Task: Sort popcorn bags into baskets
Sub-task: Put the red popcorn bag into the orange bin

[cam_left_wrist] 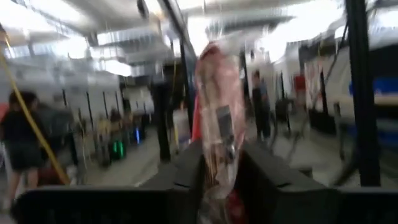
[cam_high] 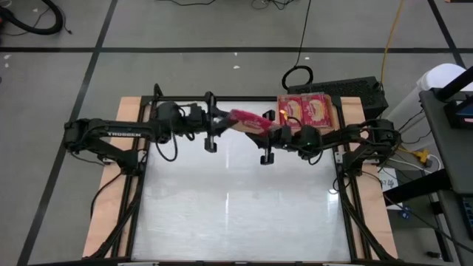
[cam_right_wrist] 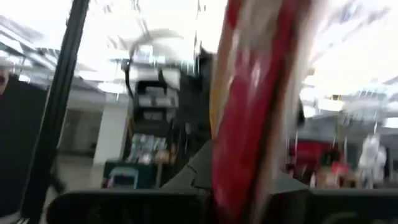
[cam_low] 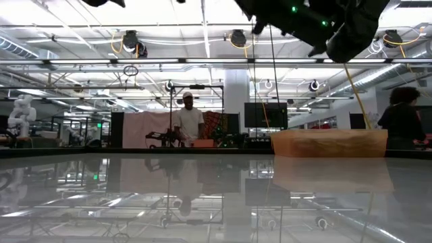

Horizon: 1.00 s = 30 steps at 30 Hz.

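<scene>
- A red popcorn bag [cam_high: 247,121] hung in the air above the table [cam_high: 236,210], just beside the orange tray [cam_high: 280,103], on the side of it nearer the left arm.
- The two arms met at that bag, one at each end of it, both reaching in towards the tray's end of the table.
- The right gripper [cam_high: 275,131], the nearer of the two to the tray, was pinching the end of the bag that pointed at the tray; in the right wrist view the red bag [cam_right_wrist: 255,112] stood upright, squeezed between the dark fingers [cam_right_wrist: 193,177].
- The left gripper [cam_high: 224,120] was at the bag's other end, farther from the tray; in the left wrist view the bag [cam_left_wrist: 217,124] rose from between its fingers [cam_left_wrist: 180,183], but whether they were clamped on it or had let go could not be told.
- Two more bags [cam_high: 304,109] lay flat in the tray, side by side, popcorn picture up.
- In the low view the tray [cam_low: 329,143] sat on the glossy table with nothing beside it.
- Beyond the tray, in the room, one person [cam_low: 187,121] stood at a bench and another [cam_low: 403,125] stood at the edge of the picture.
</scene>
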{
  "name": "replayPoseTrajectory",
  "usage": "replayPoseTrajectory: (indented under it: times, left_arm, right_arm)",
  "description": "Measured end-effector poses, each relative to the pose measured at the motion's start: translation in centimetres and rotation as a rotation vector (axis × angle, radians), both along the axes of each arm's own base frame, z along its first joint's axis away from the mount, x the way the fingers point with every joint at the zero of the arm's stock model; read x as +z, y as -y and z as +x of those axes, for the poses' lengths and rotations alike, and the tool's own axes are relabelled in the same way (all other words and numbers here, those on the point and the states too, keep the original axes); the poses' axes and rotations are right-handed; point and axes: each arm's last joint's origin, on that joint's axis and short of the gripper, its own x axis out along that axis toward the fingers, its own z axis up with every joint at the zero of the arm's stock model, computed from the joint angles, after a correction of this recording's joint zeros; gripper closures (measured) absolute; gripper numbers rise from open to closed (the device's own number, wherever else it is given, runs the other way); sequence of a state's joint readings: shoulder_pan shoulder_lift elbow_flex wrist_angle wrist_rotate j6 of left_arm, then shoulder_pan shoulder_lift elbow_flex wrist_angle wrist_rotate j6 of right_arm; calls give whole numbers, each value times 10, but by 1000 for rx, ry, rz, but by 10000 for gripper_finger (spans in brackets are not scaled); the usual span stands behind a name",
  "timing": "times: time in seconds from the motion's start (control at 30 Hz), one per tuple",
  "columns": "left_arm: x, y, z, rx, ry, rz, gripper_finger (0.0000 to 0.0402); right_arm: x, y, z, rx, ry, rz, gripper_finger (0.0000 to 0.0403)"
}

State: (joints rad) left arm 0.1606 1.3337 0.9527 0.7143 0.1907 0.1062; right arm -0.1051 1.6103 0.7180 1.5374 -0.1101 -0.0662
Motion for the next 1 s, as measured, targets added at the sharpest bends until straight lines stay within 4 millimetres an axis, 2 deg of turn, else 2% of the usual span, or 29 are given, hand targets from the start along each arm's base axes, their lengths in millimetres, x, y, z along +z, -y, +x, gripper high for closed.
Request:
replayPoseTrajectory:
  times: [0.23,0.33,0.43,0.57,0.67,0.8,1.0]
  left_arm:
    - [-3,10,-26,195,-278,1,188]
    - [-4,15,-34,252,-336,-18,147]
    - [-7,17,-32,250,-357,-46,121]
    - [-26,17,-14,238,-429,-79,109]
    - [-46,15,2,184,-506,-113,111]
    - [-76,12,21,82,-614,-182,127]
    - [-119,6,42,71,-752,-257,153]
  right_arm:
    - [-33,-2,-17,34,-242,111,397]
    - [-50,0,-24,41,-412,196,393]
    - [-71,-1,-25,18,-637,289,393]
    - [-99,-7,-28,7,-905,358,393]
    - [-107,-11,-31,11,-996,391,393]
    - [-111,-12,-32,9,-1040,398,393]
    - [-112,-13,-33,10,-1055,377,394]
